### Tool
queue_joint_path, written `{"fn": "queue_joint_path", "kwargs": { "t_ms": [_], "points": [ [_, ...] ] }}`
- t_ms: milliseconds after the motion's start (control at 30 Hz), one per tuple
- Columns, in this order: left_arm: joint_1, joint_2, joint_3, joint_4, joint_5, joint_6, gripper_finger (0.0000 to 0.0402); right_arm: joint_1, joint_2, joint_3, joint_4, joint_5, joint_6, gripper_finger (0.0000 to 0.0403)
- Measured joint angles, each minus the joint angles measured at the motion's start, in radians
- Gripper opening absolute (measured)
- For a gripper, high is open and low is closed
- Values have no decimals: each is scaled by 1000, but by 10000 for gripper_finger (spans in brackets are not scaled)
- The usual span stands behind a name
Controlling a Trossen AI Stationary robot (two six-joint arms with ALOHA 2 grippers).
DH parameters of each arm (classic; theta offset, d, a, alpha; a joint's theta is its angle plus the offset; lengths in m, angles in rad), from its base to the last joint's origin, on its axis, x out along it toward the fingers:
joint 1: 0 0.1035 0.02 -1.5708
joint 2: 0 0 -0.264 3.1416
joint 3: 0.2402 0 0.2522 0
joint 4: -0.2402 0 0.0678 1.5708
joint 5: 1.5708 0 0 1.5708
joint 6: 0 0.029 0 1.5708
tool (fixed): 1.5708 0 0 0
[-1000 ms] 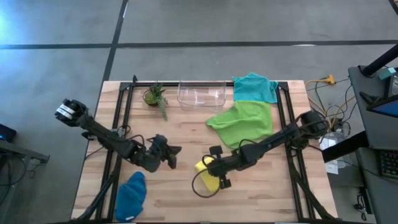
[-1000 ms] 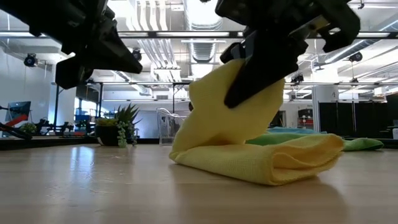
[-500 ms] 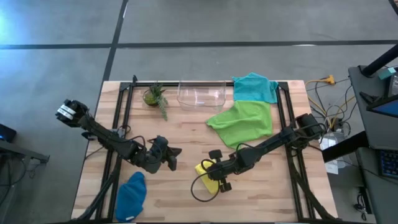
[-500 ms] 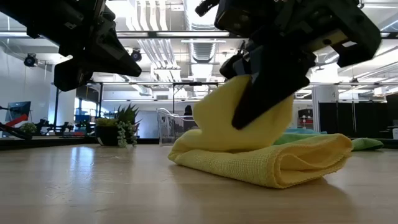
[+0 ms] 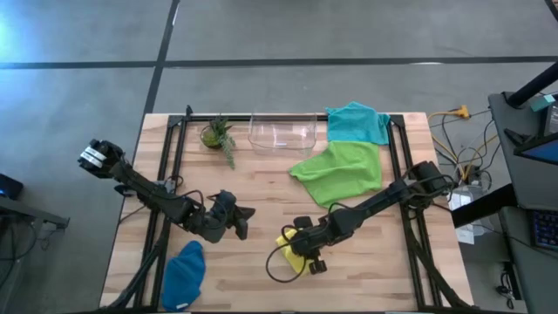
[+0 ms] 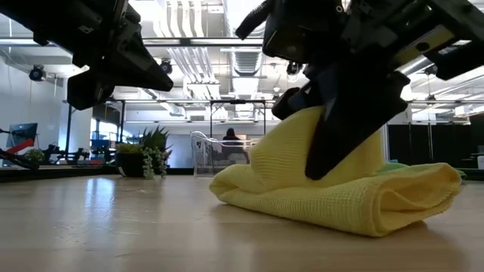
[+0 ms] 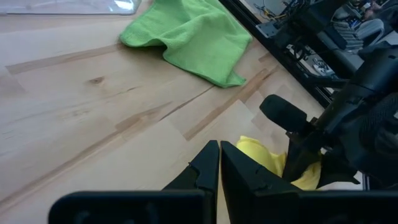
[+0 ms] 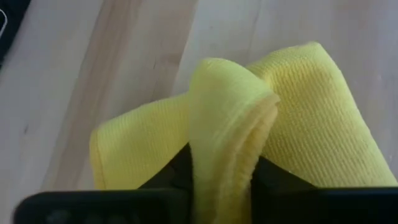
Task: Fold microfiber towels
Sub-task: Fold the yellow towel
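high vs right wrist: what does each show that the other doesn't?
High only: the left gripper shut and idle, the dark blue towel, lime green towel, teal towel, clear bin and plant. Right wrist only: a raised fold of cloth pinched between the right gripper's fingers. Both: the yellow towel on the wooden table.

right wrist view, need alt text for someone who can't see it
A pinched ridge of the yellow microfiber towel stands between the right gripper's two dark fingers, in the lower middle of the frame. The rest of the towel lies folded on the light wooden table beyond.
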Motion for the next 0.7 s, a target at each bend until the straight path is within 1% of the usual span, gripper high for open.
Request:
{"fn": "queue_joint_path", "kwargs": {
  "t_ms": [167,333,400,467,700],
  "points": [
    [0,0,0,1,4,0,0,0,-34,2,-8,-19,12,131],
    [1,0,0,2,4,1,0,2,-54,44,-82,-23,14,166],
    [1,0,0,1,4,1,0,5,-55,61,-113,-25,12,173],
    [1,0,0,1,4,4,0,9,-55,76,-131,-49,8,175],
    [0,0,0,2,4,6,0,16,-56,99,-133,-221,-16,166]
  ]
}}
